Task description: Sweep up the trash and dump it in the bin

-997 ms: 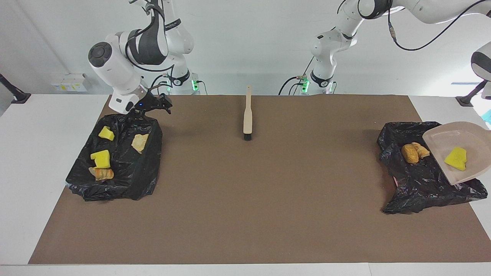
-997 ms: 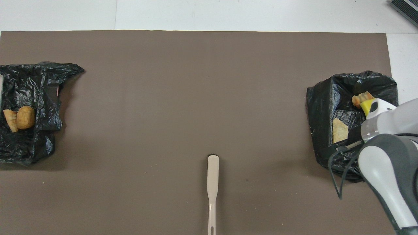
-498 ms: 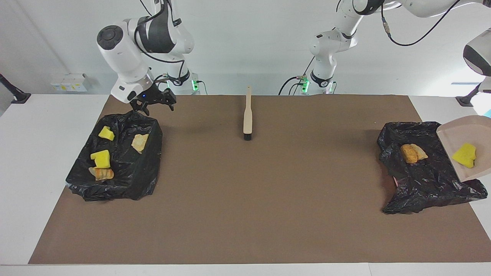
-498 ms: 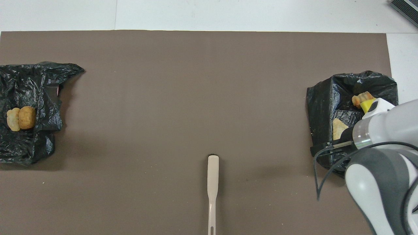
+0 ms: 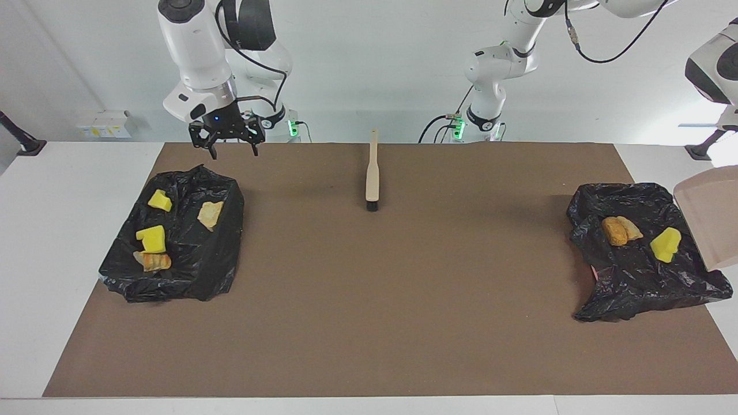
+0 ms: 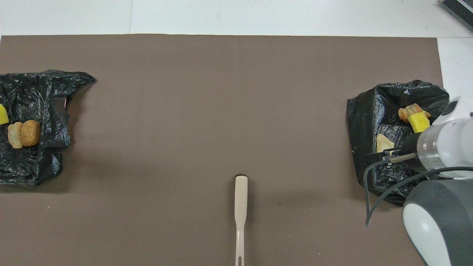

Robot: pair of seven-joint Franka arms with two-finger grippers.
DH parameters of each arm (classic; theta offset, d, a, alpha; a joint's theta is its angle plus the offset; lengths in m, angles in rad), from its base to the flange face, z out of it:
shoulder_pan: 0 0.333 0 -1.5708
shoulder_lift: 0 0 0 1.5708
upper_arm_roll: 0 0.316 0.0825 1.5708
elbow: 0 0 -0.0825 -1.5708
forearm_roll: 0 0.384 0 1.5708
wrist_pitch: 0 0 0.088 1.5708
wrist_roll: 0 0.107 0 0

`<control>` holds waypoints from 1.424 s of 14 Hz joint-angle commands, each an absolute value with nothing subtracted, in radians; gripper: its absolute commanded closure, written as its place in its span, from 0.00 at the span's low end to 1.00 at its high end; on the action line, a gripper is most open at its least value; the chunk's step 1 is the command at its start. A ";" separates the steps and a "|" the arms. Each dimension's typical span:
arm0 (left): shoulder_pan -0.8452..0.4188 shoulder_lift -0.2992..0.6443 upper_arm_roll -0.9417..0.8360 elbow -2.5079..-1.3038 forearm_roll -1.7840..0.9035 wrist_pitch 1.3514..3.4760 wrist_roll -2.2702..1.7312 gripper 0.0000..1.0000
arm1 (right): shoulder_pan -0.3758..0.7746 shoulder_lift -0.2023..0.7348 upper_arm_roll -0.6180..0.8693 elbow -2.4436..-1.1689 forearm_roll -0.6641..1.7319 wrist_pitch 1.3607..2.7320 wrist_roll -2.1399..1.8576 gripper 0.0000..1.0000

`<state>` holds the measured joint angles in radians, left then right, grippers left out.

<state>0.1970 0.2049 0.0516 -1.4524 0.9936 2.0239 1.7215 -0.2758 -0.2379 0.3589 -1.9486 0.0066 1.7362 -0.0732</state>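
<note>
Brown mat [image 5: 369, 300] is swept bare: right gripper [image 5: 226, 144] hangs with fingers spread wide and empty, up over the robot-side edge of the bin bag [image 5: 179, 242] at its end, which holds yellow sponge chunks [image 5: 151, 237] and bread lumps [image 5: 210, 213]. Left gripper is off-frame, clamped on the dustpan [image 5: 710, 222], tilted over the other bin bag [image 5: 640, 259]. Versus a second ago, the last sponge chunk [image 5: 666, 244] has slid out beside the bread lump [image 5: 620, 229], pan now empty, right arm risen; brush [image 5: 372, 173] lies lengthwise between arms.

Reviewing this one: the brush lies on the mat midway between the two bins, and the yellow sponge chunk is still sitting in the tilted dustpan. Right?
Not quite. The brush does lie midway between the bins, but the yellow sponge chunk is no longer in the dustpan; it lies in the bin at the left arm's end, beside the bread-like lump. The facing view shows it.
</note>
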 commanded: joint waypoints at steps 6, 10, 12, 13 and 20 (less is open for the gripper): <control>0.176 0.167 0.028 -1.482 0.882 1.882 1.667 1.00 | -0.108 -0.095 0.141 -1.618 -0.054 1.587 -0.071 0.00; 0.178 0.132 0.014 -1.557 0.653 1.855 1.677 1.00 | -0.051 -0.069 0.036 -1.542 -0.045 1.491 -0.074 0.00; 0.176 0.109 0.014 -1.600 0.537 1.856 1.677 1.00 | -0.045 -0.124 0.022 -1.622 -0.031 1.494 -0.064 0.00; 0.175 0.100 0.011 -1.620 0.493 1.856 1.675 1.00 | -0.029 -0.146 0.017 -1.661 -0.029 1.506 -0.054 0.00; -0.013 -0.073 0.005 -1.905 0.376 1.864 1.360 1.00 | 0.048 -0.124 -0.083 -1.638 -0.038 1.540 -0.069 0.00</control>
